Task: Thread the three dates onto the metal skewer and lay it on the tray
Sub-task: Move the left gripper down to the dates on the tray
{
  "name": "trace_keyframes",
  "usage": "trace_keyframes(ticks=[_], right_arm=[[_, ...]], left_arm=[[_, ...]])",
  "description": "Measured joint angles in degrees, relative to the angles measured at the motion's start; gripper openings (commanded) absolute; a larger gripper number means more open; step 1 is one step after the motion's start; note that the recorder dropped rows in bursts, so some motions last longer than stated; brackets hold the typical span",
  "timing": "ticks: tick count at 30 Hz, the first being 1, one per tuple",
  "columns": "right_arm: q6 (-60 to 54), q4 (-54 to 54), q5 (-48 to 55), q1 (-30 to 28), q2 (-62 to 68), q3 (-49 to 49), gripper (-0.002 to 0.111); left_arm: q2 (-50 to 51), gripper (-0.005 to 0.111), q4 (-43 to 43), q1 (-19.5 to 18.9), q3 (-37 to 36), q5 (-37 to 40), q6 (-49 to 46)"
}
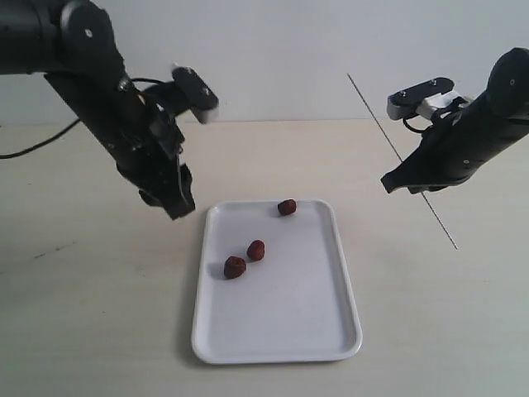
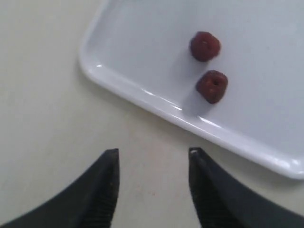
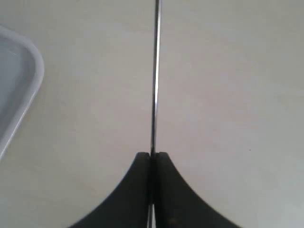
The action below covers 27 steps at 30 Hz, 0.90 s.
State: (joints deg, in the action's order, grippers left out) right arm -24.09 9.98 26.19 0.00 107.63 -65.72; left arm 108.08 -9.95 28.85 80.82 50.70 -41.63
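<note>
Three dates (image 1: 256, 250) lie on the tray (image 1: 289, 310), left tool (image 2: 153, 154) spread beside it, right tool (image 3: 152, 155) clamping the metal skewer (image 3: 155, 71).

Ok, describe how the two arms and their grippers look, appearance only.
The left arm and right arm are black and chunky, with small silver screws. A thin black cable runs off beside the left one. The right wrist carries a white-and-dark block. The left gripper and right gripper have black, curved, tapering fingers, ribbed on the left's inner faces.
</note>
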Motion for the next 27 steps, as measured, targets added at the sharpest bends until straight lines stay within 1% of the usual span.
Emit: trace_keyframes(ticks=[2, 6, 12, 15, 21, 27], right_arm=[[-0.65, 0.11, 0.12, 0.00, 0.00, -0.21, 0.000], [-1.00, 0.34, 0.33, 0.00, 0.00, -0.21, 0.000], [-1.22, 0.96, 0.33, 0.00, 0.00, -0.21, 0.000], [-1.96, 1.45, 0.33, 0.00, 0.00, -0.21, 0.000], [-2.30, 1.68, 0.62, 0.00, 0.00, -0.21, 0.000], [-2.47, 2.40, 0.67, 0.00, 0.00, -0.21, 0.000]], left_arm=[[1.53, 0.063, -0.21, 1.35, 0.00, 0.66, -6.96], [3.50, 0.063, -0.21, 4.48, 0.10, 1.28, -17.05], [5.56, 0.063, 0.38, 9.22, 0.08, 1.16, -28.80], [6.26, 0.062, 1.83, 10.22, 0.08, -0.26, -30.87], [8.18, 0.062, 5.93, 10.37, 0.12, -2.52, -31.68], [10.80, 0.062, 6.66, 10.47, 0.12, -6.19, -33.26]])
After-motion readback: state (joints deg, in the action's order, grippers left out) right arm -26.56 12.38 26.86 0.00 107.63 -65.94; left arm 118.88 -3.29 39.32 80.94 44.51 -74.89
